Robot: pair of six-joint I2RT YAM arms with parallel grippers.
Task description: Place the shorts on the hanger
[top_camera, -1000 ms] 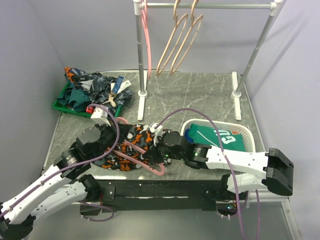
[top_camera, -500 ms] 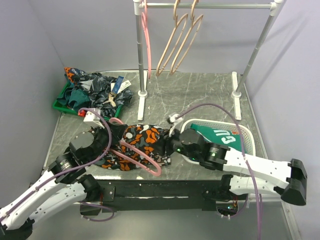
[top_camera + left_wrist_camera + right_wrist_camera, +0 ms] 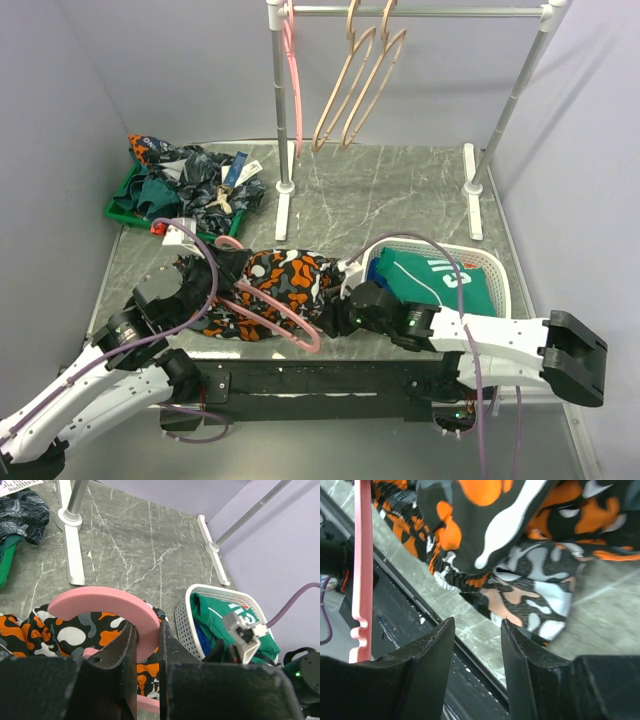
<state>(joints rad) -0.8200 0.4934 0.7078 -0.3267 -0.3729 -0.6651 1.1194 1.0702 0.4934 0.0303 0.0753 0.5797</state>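
The camouflage shorts (image 3: pixel 285 280) lie bunched on the table's near middle. The pink hanger (image 3: pixel 290 318) lies slanted across them, its lower corner near the front edge. My left gripper (image 3: pixel 220 270) is shut on the hanger's curved hook (image 3: pixel 100 602), with the shorts (image 3: pixel 65 630) under it. My right gripper (image 3: pixel 335 318) is open and empty at the shorts' near right edge. In the right wrist view its jaws (image 3: pixel 477 625) hover just off the shorts' hem (image 3: pixel 520 580), with the hanger's bar (image 3: pixel 362 570) to the left.
A white basket (image 3: pixel 500 270) with a green jersey (image 3: pixel 440 275) stands right of the shorts. A green bin of dark clothes (image 3: pixel 185 190) sits back left. The rack (image 3: pixel 285 110) at the back holds beige hangers (image 3: pixel 360 80) and another pink one (image 3: pixel 292 80).
My right gripper left the top of the shorts, swung back towards the basket, then came down at the shorts' near right edge. The left gripper and hanger shifted slightly left.
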